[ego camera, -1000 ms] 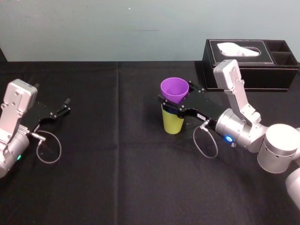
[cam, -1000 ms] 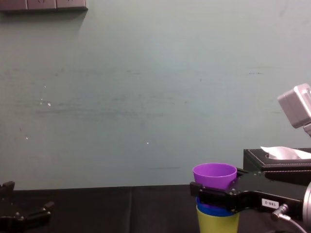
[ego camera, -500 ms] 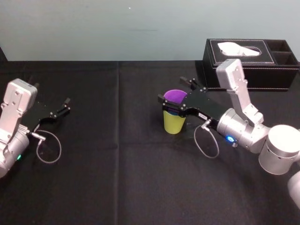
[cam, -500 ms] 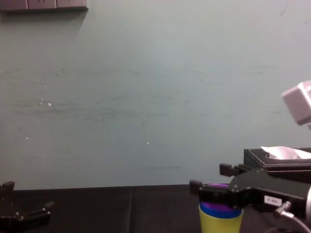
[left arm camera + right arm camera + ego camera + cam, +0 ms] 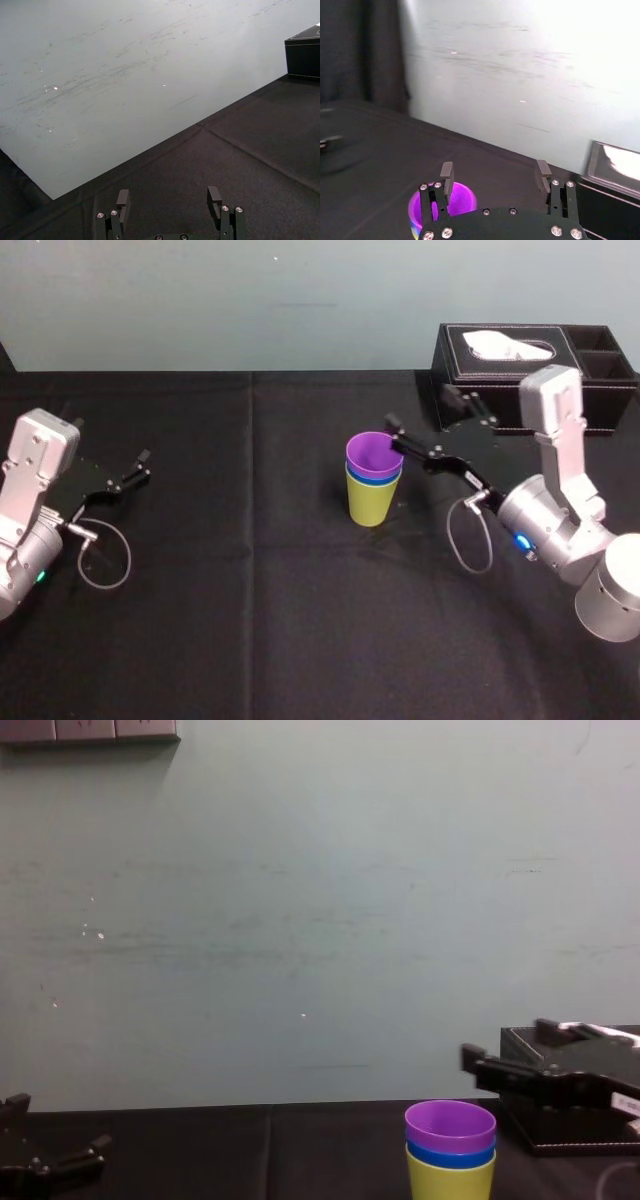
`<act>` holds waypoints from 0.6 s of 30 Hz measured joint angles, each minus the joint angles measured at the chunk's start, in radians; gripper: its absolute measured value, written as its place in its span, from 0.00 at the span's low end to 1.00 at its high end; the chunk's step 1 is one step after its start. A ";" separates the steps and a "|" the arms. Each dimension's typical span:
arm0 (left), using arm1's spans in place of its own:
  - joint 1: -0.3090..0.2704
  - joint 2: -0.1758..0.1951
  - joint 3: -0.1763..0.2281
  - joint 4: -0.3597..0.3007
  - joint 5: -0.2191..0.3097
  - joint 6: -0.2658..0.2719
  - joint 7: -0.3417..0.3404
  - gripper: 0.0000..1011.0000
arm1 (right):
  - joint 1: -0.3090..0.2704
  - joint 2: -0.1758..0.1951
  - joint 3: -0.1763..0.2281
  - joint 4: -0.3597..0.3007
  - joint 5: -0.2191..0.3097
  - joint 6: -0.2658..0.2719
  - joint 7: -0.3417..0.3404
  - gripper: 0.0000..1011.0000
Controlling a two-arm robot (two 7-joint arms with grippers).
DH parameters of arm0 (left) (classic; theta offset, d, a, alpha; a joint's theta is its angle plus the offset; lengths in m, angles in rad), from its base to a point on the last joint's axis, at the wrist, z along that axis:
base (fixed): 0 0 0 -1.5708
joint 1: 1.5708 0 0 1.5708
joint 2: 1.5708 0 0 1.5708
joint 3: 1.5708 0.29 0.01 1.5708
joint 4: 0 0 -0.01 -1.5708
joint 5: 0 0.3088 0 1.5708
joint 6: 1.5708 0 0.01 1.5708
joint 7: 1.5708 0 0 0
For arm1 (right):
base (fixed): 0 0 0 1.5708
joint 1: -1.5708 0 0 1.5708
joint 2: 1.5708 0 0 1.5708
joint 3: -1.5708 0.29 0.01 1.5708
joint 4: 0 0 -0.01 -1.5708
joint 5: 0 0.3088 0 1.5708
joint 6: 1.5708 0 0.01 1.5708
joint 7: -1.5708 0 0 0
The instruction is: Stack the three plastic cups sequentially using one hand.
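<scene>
The three plastic cups stand nested upright mid-table: the lime cup (image 5: 371,504) at the bottom, the blue cup (image 5: 374,478) showing as a rim, the purple cup (image 5: 373,453) on top. The chest view gives the same stack from the side, purple (image 5: 450,1126) over blue (image 5: 450,1156) over lime (image 5: 450,1181). My right gripper (image 5: 421,410) hangs open just right of the stack, clear of it, nothing between its fingers; it shows open too in the right wrist view (image 5: 495,170), with the purple cup (image 5: 457,200) below one finger. My left gripper (image 5: 112,442) rests parked and open at the far left (image 5: 169,192).
A black tissue box (image 5: 535,375) stands at the back right, just behind the right gripper (image 5: 508,1042). A black cloth (image 5: 250,620) covers the table, and a pale green wall (image 5: 300,920) rises behind it. Loose cable loops hang by both wrists.
The right gripper opened and let go of the purple cup, which dropped into the blue one. The gripper then drew back to the right, away from the stack. The left arm stayed still.
</scene>
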 joint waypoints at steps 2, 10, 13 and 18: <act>0.000 0.000 0.000 0.000 0.000 0.000 0.000 1.00 | -0.015 -0.011 0.016 -0.003 -0.016 0.001 -0.040 0.99; 0.000 0.000 0.000 0.000 0.000 0.000 0.000 1.00 | -0.046 -0.052 0.048 0.014 -0.112 0.015 -0.188 0.99; 0.000 0.000 0.000 0.000 0.000 0.000 0.000 1.00 | -0.047 -0.065 0.049 0.033 -0.150 0.025 -0.226 0.99; 0.000 0.000 0.000 0.000 0.000 0.000 0.000 1.00 | -0.037 -0.084 0.041 0.071 -0.210 0.044 -0.263 0.99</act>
